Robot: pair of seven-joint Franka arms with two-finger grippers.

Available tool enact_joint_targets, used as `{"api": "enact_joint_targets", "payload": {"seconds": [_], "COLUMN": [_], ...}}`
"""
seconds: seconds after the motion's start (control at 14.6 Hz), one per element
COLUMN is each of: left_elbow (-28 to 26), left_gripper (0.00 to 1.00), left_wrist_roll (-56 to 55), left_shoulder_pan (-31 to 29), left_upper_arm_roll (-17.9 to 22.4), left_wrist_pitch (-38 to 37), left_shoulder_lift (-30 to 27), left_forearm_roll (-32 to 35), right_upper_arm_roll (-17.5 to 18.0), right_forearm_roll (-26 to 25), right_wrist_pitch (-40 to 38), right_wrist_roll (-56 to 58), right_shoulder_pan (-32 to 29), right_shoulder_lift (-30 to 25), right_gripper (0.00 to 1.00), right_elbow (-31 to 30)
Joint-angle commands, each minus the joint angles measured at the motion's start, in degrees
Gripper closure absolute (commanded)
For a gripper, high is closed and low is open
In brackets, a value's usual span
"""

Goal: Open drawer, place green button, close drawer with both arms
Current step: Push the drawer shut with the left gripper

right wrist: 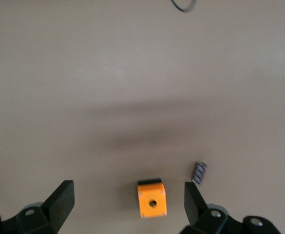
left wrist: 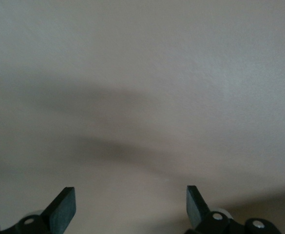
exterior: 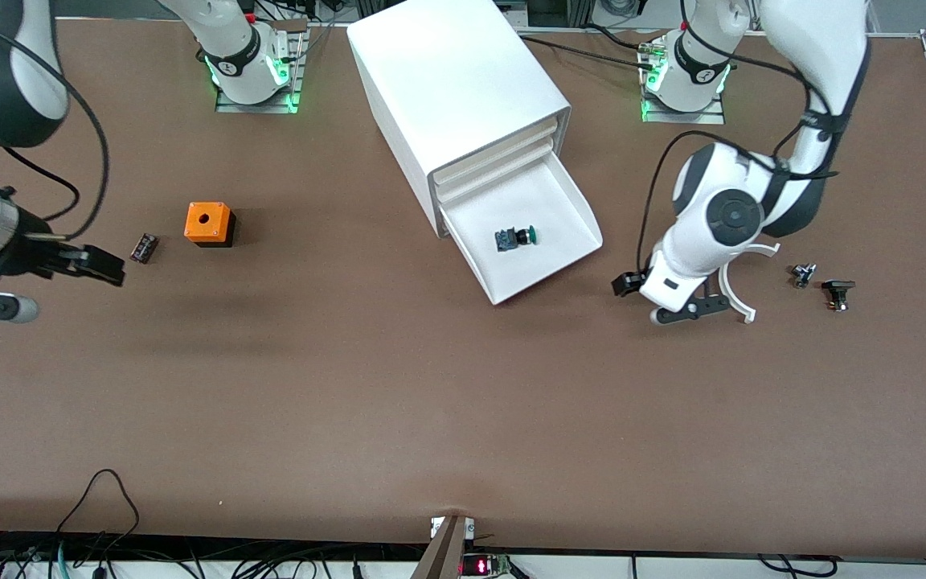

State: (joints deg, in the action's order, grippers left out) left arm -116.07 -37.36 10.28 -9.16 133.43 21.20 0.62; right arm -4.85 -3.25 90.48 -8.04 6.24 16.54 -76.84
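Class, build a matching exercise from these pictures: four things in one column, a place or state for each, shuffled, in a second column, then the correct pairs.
Things:
1. button
2. drawer
3. orange cube
4. left claw

Places or states:
A. pulled out of the cabinet
B. open, over bare table
C. lying in the drawer
D. on the table toward the right arm's end

Pairs: 1-C, 2-A, 3-D, 4-B

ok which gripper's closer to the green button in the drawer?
Left. The left gripper is beside the open drawer holding the button, toward the left arm's end. The right gripper is by the orange cube.
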Motion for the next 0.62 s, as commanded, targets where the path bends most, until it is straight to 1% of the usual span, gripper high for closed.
{"api": "enact_joint_targets", "payload": {"seconds": [0.0,0.14,0.21,0.27,0.34,0.41,0.55], "left_elbow": [-0.6,-3.2,-4.9,-5.8,-6.2,-6.9,-8.6], "left_gripper": [0.00,0.00,0.00,0.00,0.00,0.00,0.00], "left_wrist_roll": [-10.4,-13.3,-13.7,-13.8,-13.9,-14.5,-16.3], "left_shoulder_pan": [2.3,2.9,3.2,3.5,3.5,3.5,3.5], "left_upper_arm_roll": [-2.7,-3.9,-4.1,-4.7,-6.2,-7.5,-10.7], "left_wrist_pitch": [3.2,8.5,11.1,12.1,12.1,12.0,12.0], "left_shoulder_lift": [1.6,2.9,3.4,3.4,3.4,3.4,3.1], "left_forearm_roll": [1.4,1.1,0.9,0.8,0.7,0.7,0.7], "right_upper_arm_roll": [-3.1,-3.1,-3.1,-3.1,-3.1,-3.1,-3.1], "right_forearm_roll": [0.7,0.8,0.9,0.9,0.8,0.8,0.6], "right_wrist_pitch": [-0.7,-0.1,1.9,6.2,9.7,10.2,9.8], "right_wrist_roll": [4.8,5.0,5.0,5.0,5.3,5.3,5.5], "right_shoulder_pan": [-0.3,-0.3,-0.2,-0.3,-0.2,-0.3,-0.3], "right_shoulder_lift": [-4.1,-6.7,-9.3,-13.1,-16.4,-17.7,-17.4], "right_gripper": [0.00,0.00,0.00,0.00,0.00,0.00,0.00], "right_elbow": [-4.0,-7.7,-12.1,-17.7,-22.6,-24.1,-23.4]}}
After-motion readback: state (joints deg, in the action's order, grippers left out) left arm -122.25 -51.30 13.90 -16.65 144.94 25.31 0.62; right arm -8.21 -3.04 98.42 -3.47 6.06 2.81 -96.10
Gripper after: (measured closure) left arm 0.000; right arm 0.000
